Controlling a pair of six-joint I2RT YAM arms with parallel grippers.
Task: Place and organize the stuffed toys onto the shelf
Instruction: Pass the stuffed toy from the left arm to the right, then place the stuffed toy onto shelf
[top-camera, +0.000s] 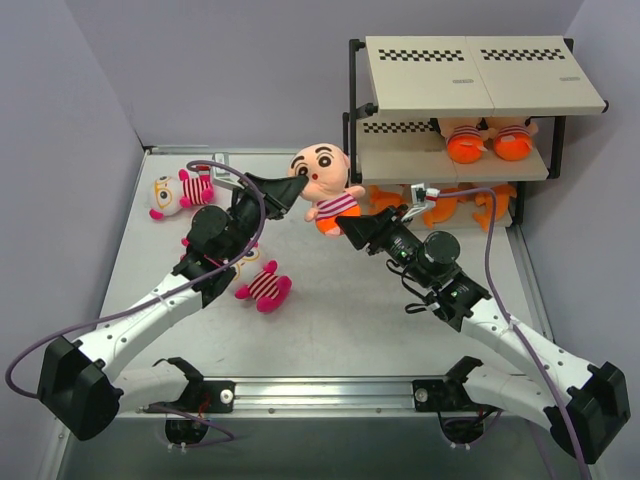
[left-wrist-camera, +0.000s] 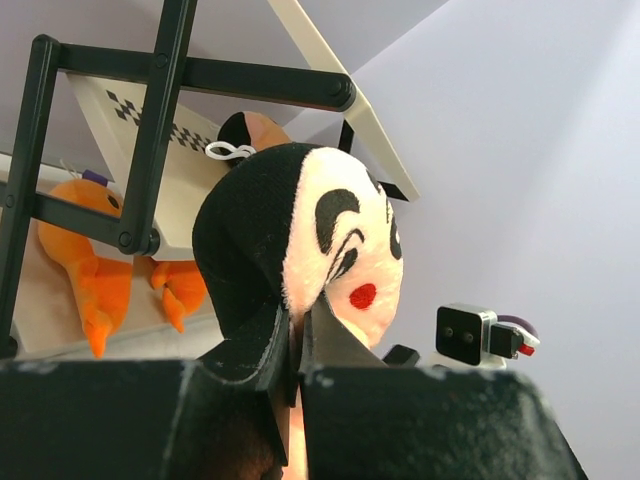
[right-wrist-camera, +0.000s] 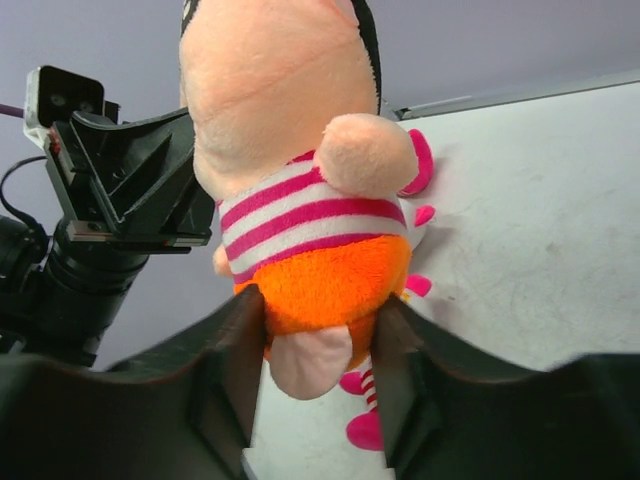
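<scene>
A pale grey table walled in lilac-grey lay under both arms. The black-framed, beige-boarded three-tier shelf stood at its far right corner. Above the table, between the two arms, hung a peach-headed plush doll in a pink-and-white striped shirt and orange shorts.

The left pincer was clamped shut on the black-haired side of its head, so the doll sat right at those fingertips. The right pincer sat beneath the doll, its jaws against both flanks of the orange shorts and seemingly pressing in. The doll's long axis rose upright out of them, head uppermost.

The shelf lay beyond and to the right of the right pincer, nearer that arm than the left. By my judgement the placing would fall to the right arm once the left let go.
</scene>
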